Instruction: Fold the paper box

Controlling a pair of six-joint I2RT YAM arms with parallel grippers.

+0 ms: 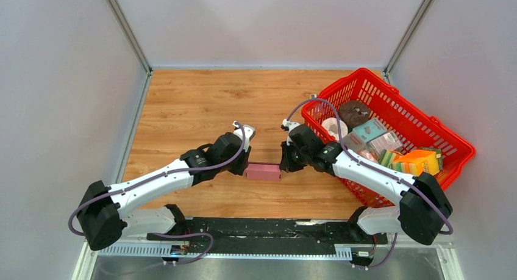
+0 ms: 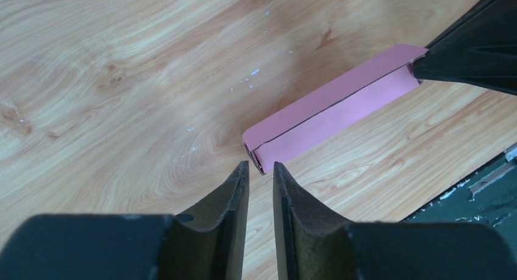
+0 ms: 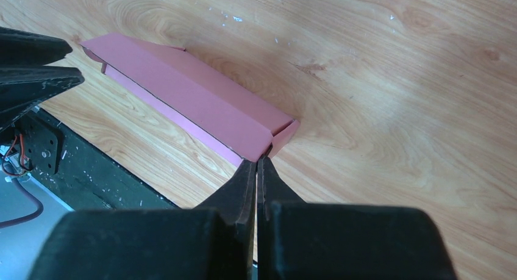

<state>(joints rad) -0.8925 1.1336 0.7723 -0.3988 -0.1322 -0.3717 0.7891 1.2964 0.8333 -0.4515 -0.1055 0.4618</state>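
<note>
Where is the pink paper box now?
In the top view, the paper box is held above the table between the tips of the left gripper and right gripper, left of the red basket.

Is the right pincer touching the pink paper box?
Touching. The right wrist view shows the shut right pincer with its tips pressed right against the near end of the paper box, no gap.

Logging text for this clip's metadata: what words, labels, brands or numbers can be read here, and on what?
Paper box: plain pink, no print.
Teal box and orange box in the red basket: any print is too small to read.
No legible text in any view.
</note>
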